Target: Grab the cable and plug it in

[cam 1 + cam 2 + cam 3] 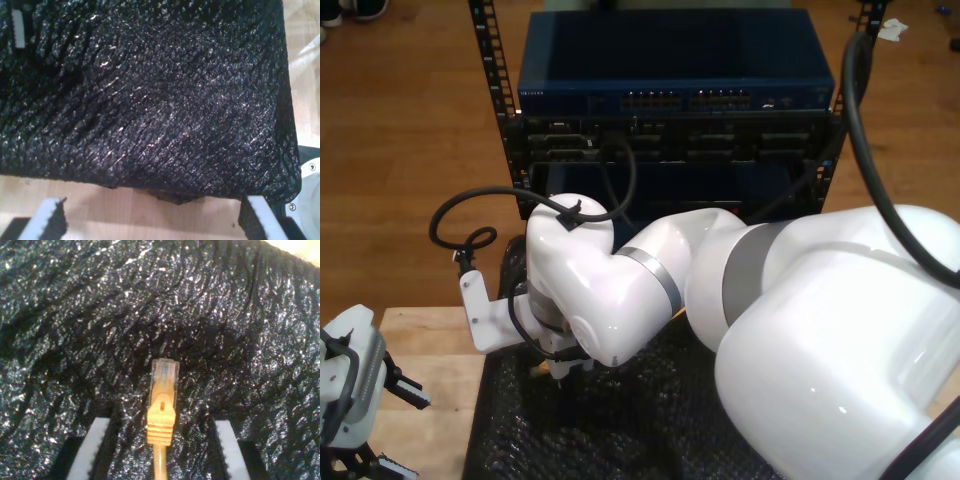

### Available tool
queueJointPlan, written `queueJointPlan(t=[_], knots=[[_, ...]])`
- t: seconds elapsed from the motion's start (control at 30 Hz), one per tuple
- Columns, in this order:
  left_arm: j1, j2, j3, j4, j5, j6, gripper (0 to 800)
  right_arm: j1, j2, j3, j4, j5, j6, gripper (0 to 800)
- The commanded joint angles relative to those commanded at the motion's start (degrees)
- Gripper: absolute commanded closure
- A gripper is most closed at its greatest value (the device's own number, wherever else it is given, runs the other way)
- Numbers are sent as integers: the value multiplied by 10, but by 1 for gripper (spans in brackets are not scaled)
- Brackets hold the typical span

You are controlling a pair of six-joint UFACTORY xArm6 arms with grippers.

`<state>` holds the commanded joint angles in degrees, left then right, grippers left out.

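Apparently ungripped, cable (161,412) lies between my second tool's (159,450) jaws.

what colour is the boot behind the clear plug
Yellow-orange, like the thin network cable; clearest in the second wrist view.

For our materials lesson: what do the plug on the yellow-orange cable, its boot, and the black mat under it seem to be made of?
Plug: clear hard plastic, glossy; coloured wires show through it.
Boot: yellow-orange moulded plastic or rubber, matte, with ridges; which one I cannot tell.
Black mat: looks like wrinkled foam or plastic sheet, shiny; many small glints. It lies on a pale wood-look table.
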<state>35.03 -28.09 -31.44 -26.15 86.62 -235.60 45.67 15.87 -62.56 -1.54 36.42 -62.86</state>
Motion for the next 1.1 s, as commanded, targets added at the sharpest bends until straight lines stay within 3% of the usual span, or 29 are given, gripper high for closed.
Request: queueJointPlan(t=[0.2, 0.53, 1.1], knots=[[0, 0, 0, 0, 0, 0, 1, 2, 0, 0, -14, 0, 13, 347], [0, 0, 0, 0, 0, 0, 1, 9, 3, 0, -120, 2, 101, 377], [0, 0, 0, 0, 1, 0, 1, 24, 3, 1, -121, 4, 134, 376]])
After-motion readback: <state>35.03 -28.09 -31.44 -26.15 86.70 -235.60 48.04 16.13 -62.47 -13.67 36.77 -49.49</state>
